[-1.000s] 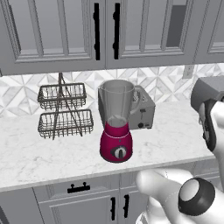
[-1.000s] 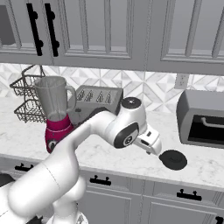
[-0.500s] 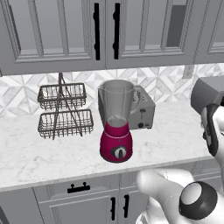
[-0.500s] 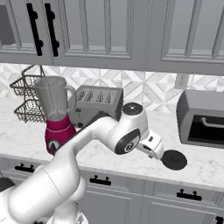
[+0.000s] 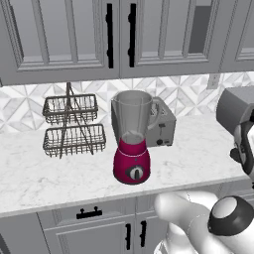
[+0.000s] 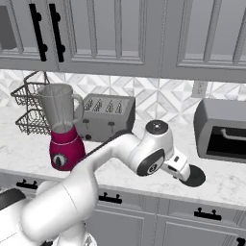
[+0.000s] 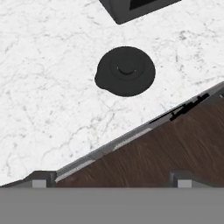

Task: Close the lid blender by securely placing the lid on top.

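The blender (image 5: 131,149) stands on the marble counter with a crimson base, a dark dial and an open clear jar; it is also at the left in the right base view (image 6: 62,129). The lid (image 7: 125,71), a low round dark cap with a centre knob, lies flat on the counter near its front edge, far to the right of the blender. In the right base view the lid (image 6: 196,178) is partly covered by my hand. My gripper (image 7: 109,179) hovers above the counter edge just short of the lid, open, its fingertips (image 7: 39,180) wide apart and empty.
A silver toaster (image 6: 108,115) stands right behind the blender. A two-tier wire basket (image 5: 72,126) sits to the blender's left. A dark toaster oven (image 6: 223,129) stands at the back just beyond the lid. A drawer handle (image 7: 188,107) shows below the counter edge.
The hand has moved a little to the right and down, closer to the lid. The lid and the blender have stayed put, and the jaws have stayed open.
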